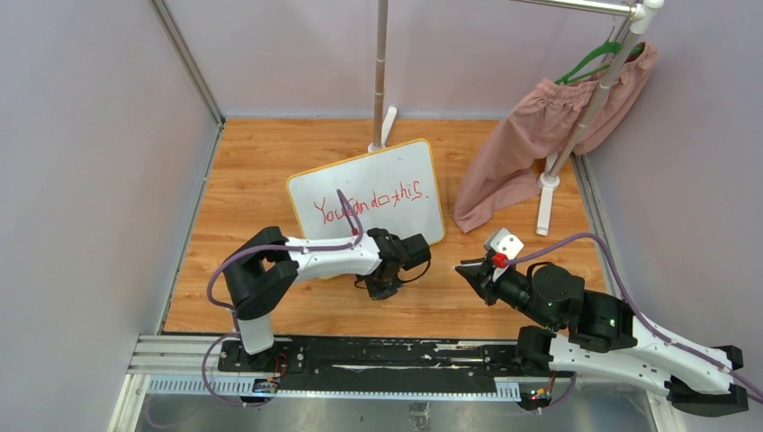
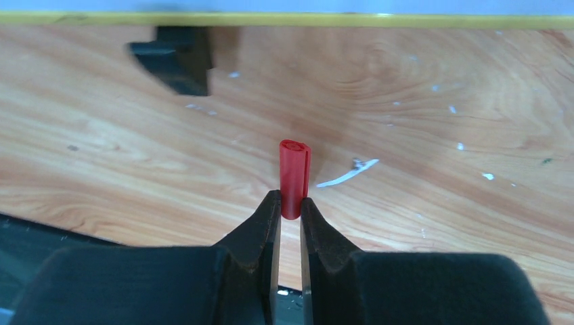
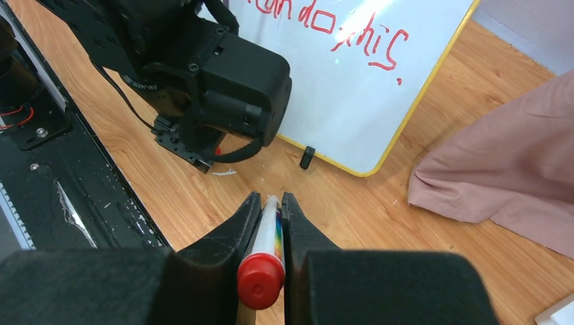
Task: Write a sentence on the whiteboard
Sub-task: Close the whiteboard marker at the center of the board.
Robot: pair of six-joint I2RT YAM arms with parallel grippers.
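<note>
Sentence (image 1: 369, 205): "You can do this." stands written in red; writing looks finished.
Whiteboard (image 1: 405, 171): mid-table, propped.
Left gripper (image 2: 290, 203): jaws pinch red cap (image 2: 294, 175).
Right gripper (image 3: 271, 203): jaws clamp marker (image 3: 266, 254).
Left: recapping, probably.

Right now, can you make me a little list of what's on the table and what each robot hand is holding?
board: flat white whiteboard with yellow rim, propped on the wooden table
writing: red marker words on the board, one slanted line
left gripper: shut on a small red plastic cap, near the board's front edge
right gripper: shut on a white marker with a red end
cloth: pink garment hanging from a rack, right of the board
</note>
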